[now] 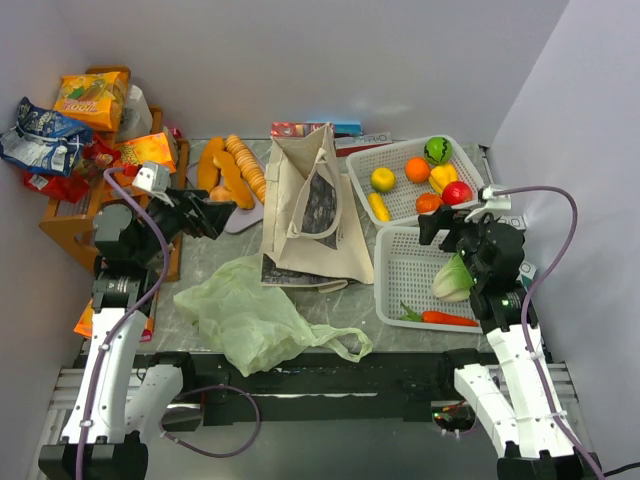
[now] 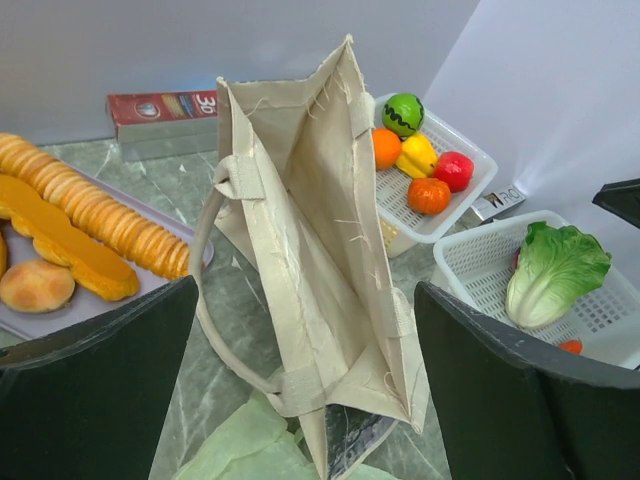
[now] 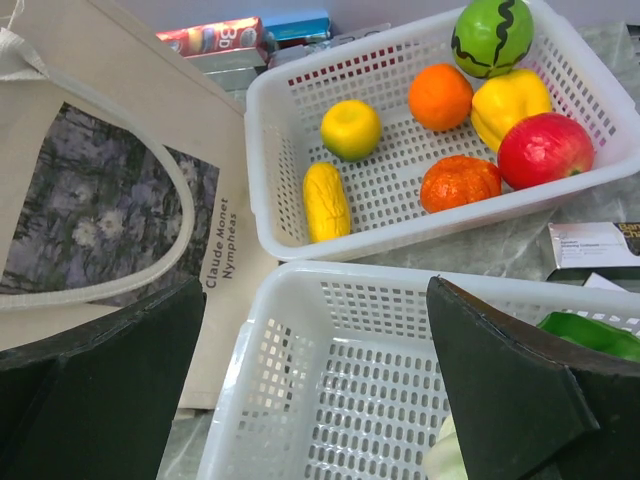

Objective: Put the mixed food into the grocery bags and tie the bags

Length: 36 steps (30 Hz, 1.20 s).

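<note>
The beige canvas tote (image 1: 310, 210) stands open mid-table; the pale-green plastic bag (image 1: 250, 315) lies crumpled in front of it. My left gripper (image 1: 215, 215) is open and empty, just left of the tote, whose open mouth (image 2: 320, 270) lies ahead of its fingers (image 2: 305, 400). My right gripper (image 1: 445, 228) is open and empty over the near basket (image 3: 330, 275). Cabbage (image 1: 452, 278) and carrot (image 1: 448, 318) lie in that basket. Red, orange and yellow fruit pieces (image 1: 430, 180) fill the far basket (image 3: 400, 235). Snack packets (image 1: 90, 100) sit far left.
Bread loaves (image 1: 230, 170) lie on a grey tray left of the tote. A wooden rack (image 1: 60, 225) holds the packets at the left wall. Flat boxes (image 1: 315, 128) lie behind the tote. Walls close in left and right.
</note>
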### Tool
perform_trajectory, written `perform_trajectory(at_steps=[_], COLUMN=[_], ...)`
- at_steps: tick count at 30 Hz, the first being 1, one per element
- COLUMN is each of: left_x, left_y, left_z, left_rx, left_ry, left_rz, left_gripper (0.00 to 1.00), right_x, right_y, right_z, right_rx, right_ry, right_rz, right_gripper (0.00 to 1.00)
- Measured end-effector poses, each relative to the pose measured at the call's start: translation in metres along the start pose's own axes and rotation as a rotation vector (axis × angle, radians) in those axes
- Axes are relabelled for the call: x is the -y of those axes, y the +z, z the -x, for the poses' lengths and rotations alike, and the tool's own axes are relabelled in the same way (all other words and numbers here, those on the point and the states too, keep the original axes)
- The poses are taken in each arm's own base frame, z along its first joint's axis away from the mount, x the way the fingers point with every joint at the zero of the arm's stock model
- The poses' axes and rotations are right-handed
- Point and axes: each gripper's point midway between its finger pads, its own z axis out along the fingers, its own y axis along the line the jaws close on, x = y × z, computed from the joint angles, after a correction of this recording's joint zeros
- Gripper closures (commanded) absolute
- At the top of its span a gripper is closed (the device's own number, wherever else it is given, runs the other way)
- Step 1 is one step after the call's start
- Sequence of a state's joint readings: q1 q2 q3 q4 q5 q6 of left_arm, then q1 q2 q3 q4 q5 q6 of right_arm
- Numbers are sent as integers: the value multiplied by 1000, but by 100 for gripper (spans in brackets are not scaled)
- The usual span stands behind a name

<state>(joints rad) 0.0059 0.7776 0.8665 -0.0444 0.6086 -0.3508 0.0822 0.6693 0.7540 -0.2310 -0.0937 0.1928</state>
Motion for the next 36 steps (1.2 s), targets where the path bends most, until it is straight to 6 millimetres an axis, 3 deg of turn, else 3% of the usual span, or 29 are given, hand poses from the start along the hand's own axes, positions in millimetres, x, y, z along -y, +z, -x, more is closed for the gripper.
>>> perform_trajectory(at_steps=[13,18,21,26,31,36], left_x=[-16,-23,-19,-2,-28,-48], left_y=[12,17,25,49,73,83], left_z=[-15,-24,-26,-42,-92,-132], left_rx=[-49,-81,-99,-170,-310,-413], left_ry=[-73,-98,-112,-161,-249,-333], left_rz=[41,52,41,-23,84,152], left_gripper=[4,4,4,3,1,1], right_x=[-2,-7,-28,-94,-136,-170], right_y=[-12,-15,-14,-9,3,26], right_z=[9,9,18,19,6,-1], right_rx=[48,35,26,-14,-95,-194], right_ry=[-23,-34,-18,-20,4,7], right_rz=[8,35,111,319,419,427], right_gripper=[1,8,9,9,9,8])
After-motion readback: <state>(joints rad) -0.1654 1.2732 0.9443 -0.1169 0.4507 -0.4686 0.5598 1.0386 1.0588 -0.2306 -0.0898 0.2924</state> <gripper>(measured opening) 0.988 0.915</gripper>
